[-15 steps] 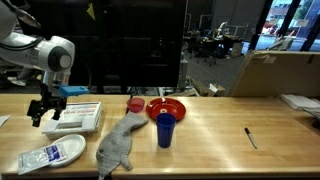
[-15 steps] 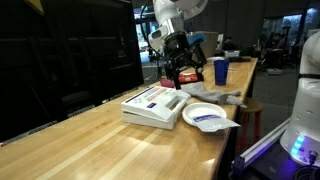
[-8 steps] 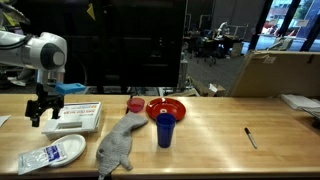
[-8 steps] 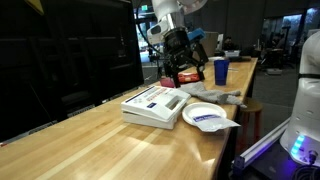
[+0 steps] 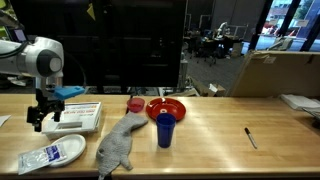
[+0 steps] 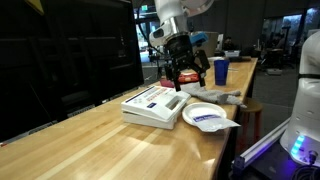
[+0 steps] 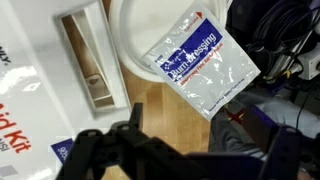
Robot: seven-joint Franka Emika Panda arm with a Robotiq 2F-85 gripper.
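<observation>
My jaws are spread wide open with nothing in them, hanging just above the left end of the first aid kit (image 5: 78, 116), which sits near the back edge of the counter (image 5: 215, 135). The kit is a flat white box with red print. In the wrist view (image 7: 30, 90) it's cropped, so only "Aid Kit" is readable, and there's something small in a narrow slot that I can't make out. Right beside it, a white plate (image 7: 125, 40) holds a burn dressing packet (image 7: 195, 65). Farther along are a gray towel (image 5: 118, 145), a blue cup (image 5: 165, 129) and a red bowl (image 5: 166, 107). Can't tell what's in either of those two.
</observation>
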